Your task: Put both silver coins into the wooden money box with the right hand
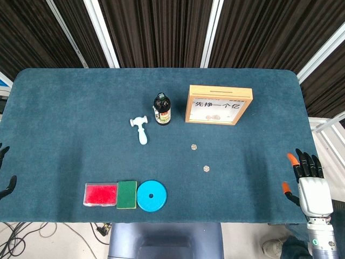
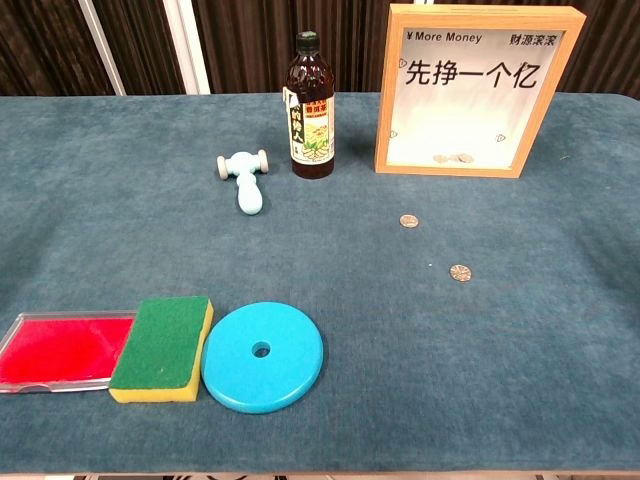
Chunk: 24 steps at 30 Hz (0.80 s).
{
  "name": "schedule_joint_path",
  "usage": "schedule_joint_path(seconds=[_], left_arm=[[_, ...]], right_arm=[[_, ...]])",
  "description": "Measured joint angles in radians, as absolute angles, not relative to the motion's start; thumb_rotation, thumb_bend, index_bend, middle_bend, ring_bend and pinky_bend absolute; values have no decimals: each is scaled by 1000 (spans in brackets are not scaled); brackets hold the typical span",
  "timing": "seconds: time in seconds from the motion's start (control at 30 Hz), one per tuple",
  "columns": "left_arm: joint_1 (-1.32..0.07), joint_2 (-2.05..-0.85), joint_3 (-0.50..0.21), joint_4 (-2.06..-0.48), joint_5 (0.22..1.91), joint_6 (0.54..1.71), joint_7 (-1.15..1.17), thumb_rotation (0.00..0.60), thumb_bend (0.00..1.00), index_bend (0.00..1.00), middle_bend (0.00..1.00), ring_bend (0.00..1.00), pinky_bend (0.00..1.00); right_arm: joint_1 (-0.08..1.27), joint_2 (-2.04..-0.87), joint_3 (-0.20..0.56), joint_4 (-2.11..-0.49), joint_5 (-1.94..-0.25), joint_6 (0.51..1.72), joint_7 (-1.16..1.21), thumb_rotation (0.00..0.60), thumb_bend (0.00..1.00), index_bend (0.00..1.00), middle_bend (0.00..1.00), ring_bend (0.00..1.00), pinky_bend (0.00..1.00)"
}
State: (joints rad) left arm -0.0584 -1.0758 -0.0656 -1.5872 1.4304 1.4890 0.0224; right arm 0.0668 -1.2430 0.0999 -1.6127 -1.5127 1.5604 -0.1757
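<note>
Right hand (image 1: 311, 186), fingers wide and holding nothing, sits well apart from 2 silver coins (image 1: 194, 146) (image 1: 206, 168).

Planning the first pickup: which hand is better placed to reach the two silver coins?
Right. The right hand hovers open at the table's right edge, nearer the closer silver coin and farther silver coin; the left hand barely shows at the far left.

A blue-carpeted table (image 1: 64, 108) carries a wooden money box (image 2: 468, 92) and dark bottle (image 2: 311, 110) toward the far edge, a toy hammer (image 2: 244, 180), two silver coins (image 2: 409, 221) (image 2: 460, 273), and along the near edge a red tray (image 2: 58, 351), sponge (image 2: 163, 348) and blue disc (image 2: 263, 359).
</note>
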Motion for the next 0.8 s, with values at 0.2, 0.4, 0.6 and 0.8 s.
schedule_joint_path(seconds=[0.2,0.4,0.6,0.8], left_arm=[[-57,-1075,-64,-1589,1435,1494,26,600,397,85,0,0,0],[-53,-1074,-61,-1590,1444,1504,29,600,397,85,0,0,0],[-54,-1076,-62,-1589,1441,1500,24,600,397,85,0,0,0],[-55,-1078,-63,-1589,1440,1501,25,600,397,85,0,0,0]], right_arm=[[65,-1241,99,-1616,-1510,1558,-175,600,412,137,22,0,0],[66,-1236,95,-1622,-1505,1548,-168,600,412,143,21,0,0],[65,-1236,97,-1624,-1508,1553,-156,600,412,152,22,0,0],[71,-1233,90,-1618,-1514,1536,-126,600,412,175,22,0,0]])
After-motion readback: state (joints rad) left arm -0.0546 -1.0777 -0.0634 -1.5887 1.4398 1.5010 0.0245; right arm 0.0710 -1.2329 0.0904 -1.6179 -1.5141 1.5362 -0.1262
